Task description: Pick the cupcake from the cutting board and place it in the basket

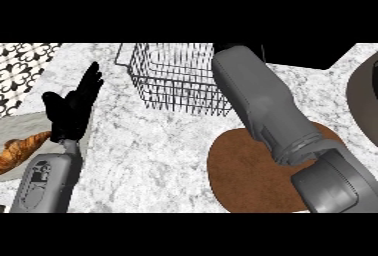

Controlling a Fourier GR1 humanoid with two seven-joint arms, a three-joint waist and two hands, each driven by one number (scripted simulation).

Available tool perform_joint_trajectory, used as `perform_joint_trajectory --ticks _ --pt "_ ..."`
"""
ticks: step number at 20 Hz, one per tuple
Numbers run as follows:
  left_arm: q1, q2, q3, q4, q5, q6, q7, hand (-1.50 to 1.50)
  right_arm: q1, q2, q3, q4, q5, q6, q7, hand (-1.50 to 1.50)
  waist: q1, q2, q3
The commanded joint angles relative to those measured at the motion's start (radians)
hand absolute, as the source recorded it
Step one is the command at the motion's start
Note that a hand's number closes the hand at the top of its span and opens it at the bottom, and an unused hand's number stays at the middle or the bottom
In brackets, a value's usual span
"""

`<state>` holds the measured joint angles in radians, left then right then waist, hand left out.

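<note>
The round brown cutting board (240,177) lies on the counter at the lower right, and no cupcake shows on it. A wire basket (173,75) stands at the top centre. My right forearm (258,100) crosses over the board and runs up along the basket's right side to the view's top edge, where it is cut off, so the right hand does not show. The cupcake is nowhere in view. My left hand (72,107) rests open at the left, fingers up, away from both basket and board.
A croissant (22,146) lies on a grey plate (15,122) at the left edge, just beside my left hand. A dark rounded object (365,95) sits at the right edge. Patterned tiles (22,65) fill the top left corner.
</note>
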<state>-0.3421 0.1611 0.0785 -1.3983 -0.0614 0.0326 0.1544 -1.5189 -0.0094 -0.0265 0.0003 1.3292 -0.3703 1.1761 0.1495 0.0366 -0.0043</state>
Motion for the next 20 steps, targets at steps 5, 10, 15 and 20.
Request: perform_joint_trajectory --ticks 5,10,15,20 --pt "0.006 -0.015 -0.004 0.006 -0.003 0.009 -0.017 0.00 0.041 0.009 0.006 0.000 0.001 0.077 0.168 1.50 0.009 0.002 0.000" --pt "-0.001 -0.003 -0.011 0.004 -0.010 -0.003 -0.003 0.00 0.028 0.009 0.001 0.000 -0.008 0.102 0.160 1.50 0.001 -0.001 0.001" --pt "-0.014 0.003 0.001 -0.001 -0.006 0.003 0.010 0.00 0.035 0.009 -0.034 0.000 -0.047 0.115 0.136 1.50 -0.005 -0.004 0.002" --pt "0.008 -0.017 -0.002 0.002 -0.007 0.016 -0.009 0.00 0.078 0.009 -0.042 0.000 -0.059 0.087 0.120 1.50 -0.007 0.000 0.002"
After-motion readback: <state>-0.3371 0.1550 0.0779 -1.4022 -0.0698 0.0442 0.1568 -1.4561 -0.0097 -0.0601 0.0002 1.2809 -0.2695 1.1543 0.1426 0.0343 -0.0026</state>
